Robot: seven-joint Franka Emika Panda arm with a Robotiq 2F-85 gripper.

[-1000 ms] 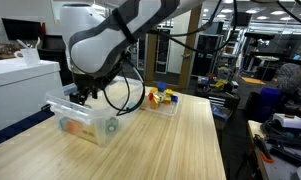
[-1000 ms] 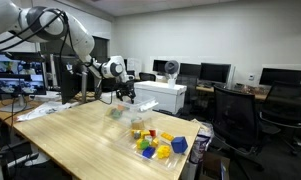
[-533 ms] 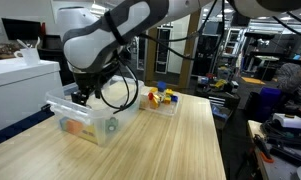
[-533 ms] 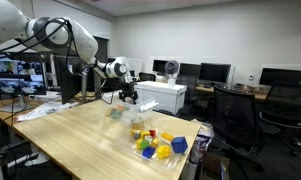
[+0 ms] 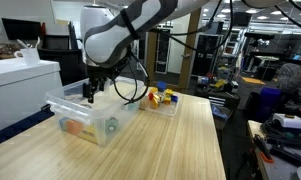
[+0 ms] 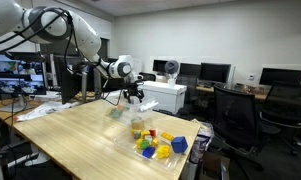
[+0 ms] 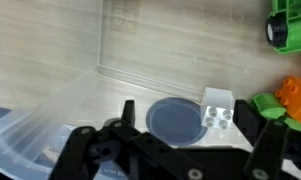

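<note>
The bin (image 5: 68, 106) stood at the left side of the table (image 5: 180, 140), a clear tub with no lid. On its floor lay a grey disc (image 7: 175, 120), seen in the wrist view almost straight under the gripper. A clear block (image 7: 218, 108) lay just right of the disc, close to it; whether the two touched could not be told. Farther right lay an orange block (image 7: 295, 95), and a green toy (image 7: 288, 25) sat at the far right of that view.

The gripper (image 5: 90, 92) hung over the bin's far left part, pointing down. Its fingers (image 7: 90, 150) stood wide apart, one on each side of the disc, and held nothing. They touched none of the pieces.

Beyond the bin, to its right and farther off, sat a tray (image 5: 165, 108). It held bright blocks (image 5: 160, 96) in yellow and red. In an exterior view, chairs (image 6: 235, 115) and monitors (image 6: 215, 72) stood behind the table.
</note>
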